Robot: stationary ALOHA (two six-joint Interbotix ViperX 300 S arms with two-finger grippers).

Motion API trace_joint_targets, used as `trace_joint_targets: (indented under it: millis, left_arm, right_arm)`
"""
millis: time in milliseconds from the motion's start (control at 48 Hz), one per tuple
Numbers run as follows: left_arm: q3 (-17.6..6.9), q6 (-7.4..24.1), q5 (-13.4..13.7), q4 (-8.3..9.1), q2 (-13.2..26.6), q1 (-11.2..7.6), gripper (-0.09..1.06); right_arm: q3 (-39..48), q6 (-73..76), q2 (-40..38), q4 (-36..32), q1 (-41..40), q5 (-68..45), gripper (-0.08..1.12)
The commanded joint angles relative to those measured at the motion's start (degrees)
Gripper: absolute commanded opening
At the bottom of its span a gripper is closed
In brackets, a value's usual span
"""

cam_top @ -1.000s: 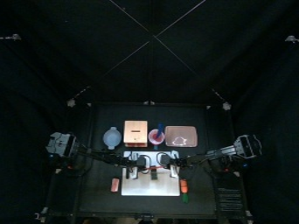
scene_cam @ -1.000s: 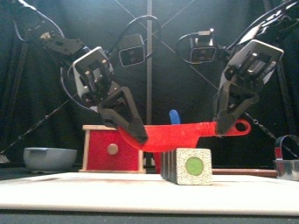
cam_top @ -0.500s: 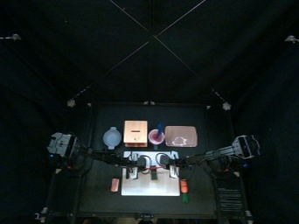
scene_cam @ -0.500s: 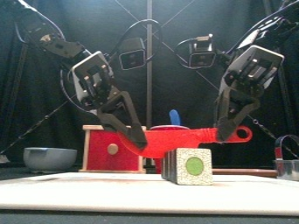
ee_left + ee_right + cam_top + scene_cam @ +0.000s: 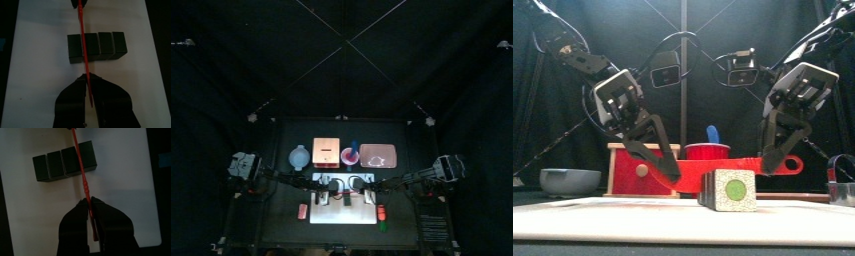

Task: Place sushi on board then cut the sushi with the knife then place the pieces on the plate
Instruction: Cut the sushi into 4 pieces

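Lying whole on the white board [image 5: 633,215], near the tabletop's front: sushi roll [image 5: 727,190]. Across it, clenched at the blade end by the left hand [image 5: 671,175] and at the handle by the right hand [image 5: 767,165]: red knife [image 5: 787,163], lowered since a second ago into the roll at a seam between blocks. Likely means the first cut is under way. Far back, right of middle, waiting: pink plate [image 5: 377,155].

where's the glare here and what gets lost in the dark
Top view: the board glares white, the table around it dim. Front view: sushi well lit against dark curtains. Left wrist view: red knife crosses near-black sushi.
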Motion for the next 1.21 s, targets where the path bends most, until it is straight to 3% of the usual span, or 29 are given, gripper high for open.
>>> trace_joint_targets:
  millis: [21, 229, 625, 854, 979, 1208]
  left_arm:
    - [-1.2, 0.0, -0.3, 0.18, -0.1, -0.35, 0.48]
    - [-1.1, 0.1, -0.3, 0.97, 0.3, 1.41, 0.48]
    - [-1.3, 0.0, -0.2, 5.27, -0.1, 4.57, 0.48]
    - [-1.1, -0.1, -0.2, 5.45, -2.5, 4.75, 0.48]
    - [-1.3, -0.2, 0.2, 5.45, -5.0, 3.87, 0.48]
    - [-1.8, -0.1, 0.1, 5.36, -6.6, -1.14, 0.48]
  right_arm:
    - [-0.9, 0.5, 0.1, 0.5, -0.6, 0.0, 0.36]
    - [-0.2, 0.5, 1.0, 0.7, -1.0, 0.4, 0.36]
    - [-0.5, 0.5, 0.0, 0.1, -3.3, 2.1, 0.36]
    - [-1.1, 0.5, -3.5, 0.4, -2.9, 5.4, 0.36]
    - [-1.2, 0.5, -6.8, 0.4, -2.7, 6.9, 0.36]
    - [-1.2, 0.5, -10.0, 1.5, -0.6, 7.0, 0.36]
